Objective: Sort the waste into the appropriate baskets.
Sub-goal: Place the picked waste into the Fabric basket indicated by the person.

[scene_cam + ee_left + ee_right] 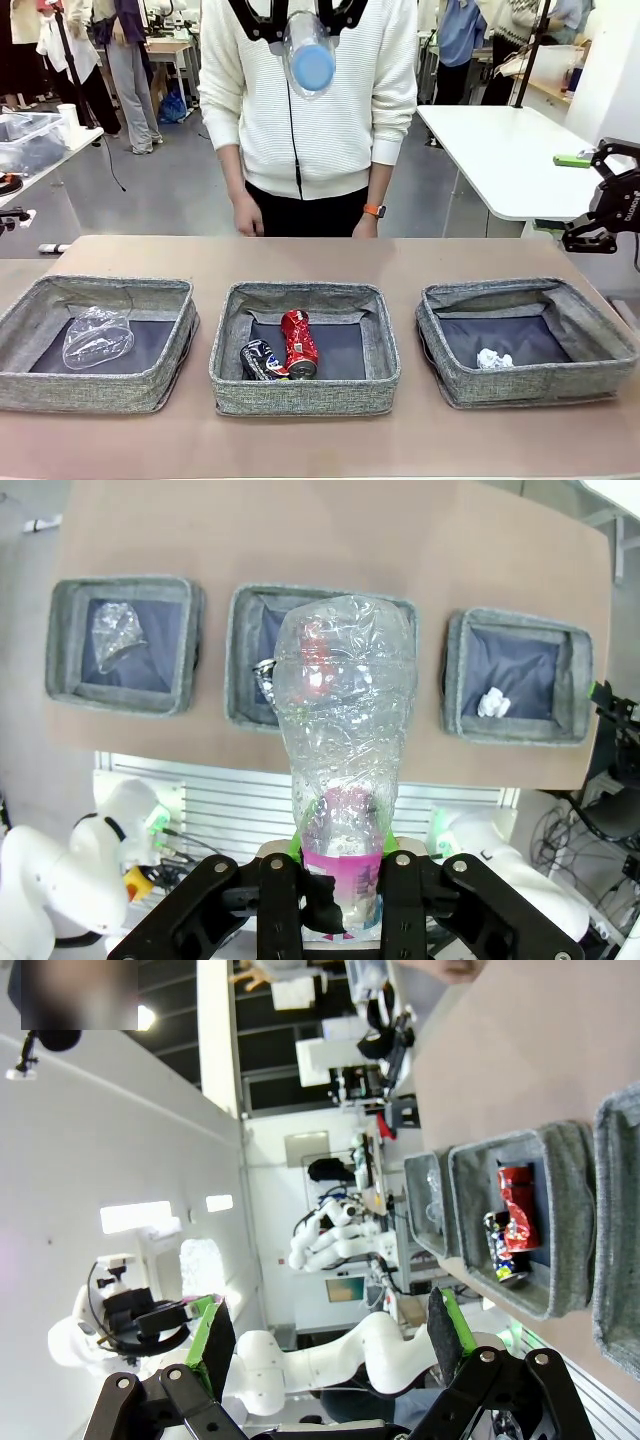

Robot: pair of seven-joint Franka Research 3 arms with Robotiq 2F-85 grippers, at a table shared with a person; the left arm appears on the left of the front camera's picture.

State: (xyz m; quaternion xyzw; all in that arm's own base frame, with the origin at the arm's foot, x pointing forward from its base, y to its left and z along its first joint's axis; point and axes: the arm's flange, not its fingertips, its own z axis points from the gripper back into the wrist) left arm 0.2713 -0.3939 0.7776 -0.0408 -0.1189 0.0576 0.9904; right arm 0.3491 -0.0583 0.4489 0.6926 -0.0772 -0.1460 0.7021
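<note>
From the front, the left basket [150, 390] holds a crushed clear bottle [97, 336], the middle basket [300, 395] a red can [298, 343] and dark can [260, 360], the right basket [560, 385] a paper ball [493, 358]; the left wrist view, high above the table, shows the left gripper [345, 900] clamped on a clear plastic bottle [345, 730]; the right wrist view shows the right gripper [330, 1335] spread wide, empty.
</note>
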